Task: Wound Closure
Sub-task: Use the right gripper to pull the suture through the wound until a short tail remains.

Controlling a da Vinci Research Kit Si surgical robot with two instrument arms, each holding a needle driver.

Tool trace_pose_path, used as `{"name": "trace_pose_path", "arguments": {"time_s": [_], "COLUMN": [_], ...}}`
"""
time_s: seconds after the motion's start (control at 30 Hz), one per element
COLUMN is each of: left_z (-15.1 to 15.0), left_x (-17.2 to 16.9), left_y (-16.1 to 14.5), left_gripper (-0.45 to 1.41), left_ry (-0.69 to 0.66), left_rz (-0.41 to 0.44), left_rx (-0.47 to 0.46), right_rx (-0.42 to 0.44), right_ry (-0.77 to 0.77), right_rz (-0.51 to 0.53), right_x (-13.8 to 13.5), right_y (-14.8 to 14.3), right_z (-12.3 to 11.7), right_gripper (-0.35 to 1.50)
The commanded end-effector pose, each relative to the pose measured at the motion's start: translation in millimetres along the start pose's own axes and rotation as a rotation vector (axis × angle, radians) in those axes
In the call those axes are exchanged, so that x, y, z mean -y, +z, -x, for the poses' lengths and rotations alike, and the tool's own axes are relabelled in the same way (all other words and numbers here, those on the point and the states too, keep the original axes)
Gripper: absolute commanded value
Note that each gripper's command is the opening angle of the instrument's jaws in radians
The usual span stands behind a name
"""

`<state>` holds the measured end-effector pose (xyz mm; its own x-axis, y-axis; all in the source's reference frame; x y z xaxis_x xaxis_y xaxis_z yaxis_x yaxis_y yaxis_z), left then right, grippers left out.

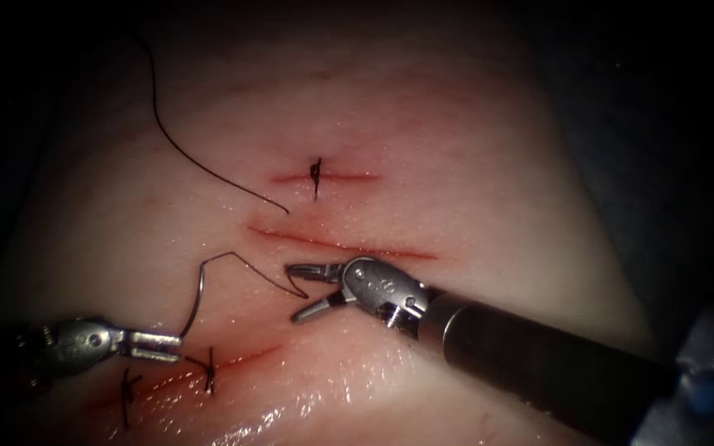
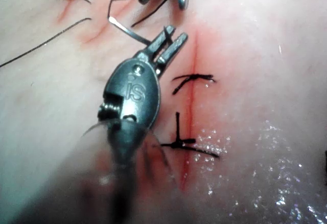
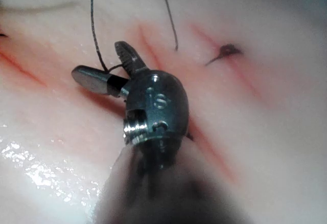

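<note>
Gripping the curved needle (image 1: 194,307) near its pointed tip end, the left tool (image 1: 157,343) has its jaws closed on the metal, just above the lowest cut (image 1: 233,362) in the tissue (image 1: 473,165). From there the needle arcs up off the surface, free of the flesh, and where it ends near the top of the arc the thread (image 1: 262,272) runs on toward the right tool (image 1: 311,291). That tool's jaws stand wide apart and hold nothing, with the thread dipping to a point right between them. It lies just below the middle cut (image 1: 340,244), a long reddish line across the centre of the tissue. Two dark stitches (image 1: 210,369) cross the lowest cut beside the left tool, their short cut ends sticking up. Farther back, toward the far edge of the tissue, a third short cut (image 1: 324,175) carries one knotted stitch (image 1: 316,173). A loose strand of thread (image 1: 200,161) curves down from the far left corner and ends between that cut and the middle one. Wet sheen glistens on the tissue along its near edge.
</note>
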<state>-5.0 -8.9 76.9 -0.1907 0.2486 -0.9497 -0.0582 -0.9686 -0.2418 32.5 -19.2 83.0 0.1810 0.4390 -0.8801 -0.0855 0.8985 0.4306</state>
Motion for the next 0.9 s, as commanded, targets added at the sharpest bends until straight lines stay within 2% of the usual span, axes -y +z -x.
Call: {"name": "trace_pose_path", "arguments": {"time_s": [0.03, 0.27, 0.57, 0.6, 0.63, 0.7, 0.73, 0.9], "left_z": [0.5, 0.3, 0.0, 0.0, 0.0, 0.0, 0.0, 0.2], "left_x": [0.3, 0.9, 2.2, 2.3, 2.3, 2.3, 2.3, 2.4], "left_y": [0.3, -0.4, -1.4, -1.4, -1.5, -1.6, -1.6, -1.8], "left_gripper": [-0.45, -0.45, -0.45, -0.45, -0.45, -0.45, -0.45, -0.45], "left_ry": [-0.002, -0.012, -0.021, -0.022, -0.022, -0.022, -0.022, -0.022], "left_rz": [-0.009, -0.038, -0.065, -0.065, -0.067, -0.068, -0.068, -0.071], "left_rx": [0.002, 0.010, -0.020, -0.019, -0.020, -0.020, -0.019, -0.019], "right_rx": [-0.001, 0.010, 0.026, 0.024, 0.017, 0.005, 0.010, 0.065], "right_ry": [-0.018, -0.147, -0.159, -0.159, -0.160, -0.163, -0.163, -0.150], "right_rz": [0.006, 0.013, 0.017, 0.012, -0.007, -0.049, -0.053, -0.110], "right_x": [-1.1, -2.4, -3.3, -3.4, -3.3, -3.2, -3.2, -2.6], "right_y": [1.0, 3.0, 4.8, 4.8, 4.7, 4.2, 4.0, 3.3], "right_z": [0.2, 1.9, 3.5, 3.5, 3.5, 3.6, 3.6, 3.9], "right_gripper": [1.38, 1.40, 1.31, 1.21, 0.81, -0.20, -0.35, -0.35]}}
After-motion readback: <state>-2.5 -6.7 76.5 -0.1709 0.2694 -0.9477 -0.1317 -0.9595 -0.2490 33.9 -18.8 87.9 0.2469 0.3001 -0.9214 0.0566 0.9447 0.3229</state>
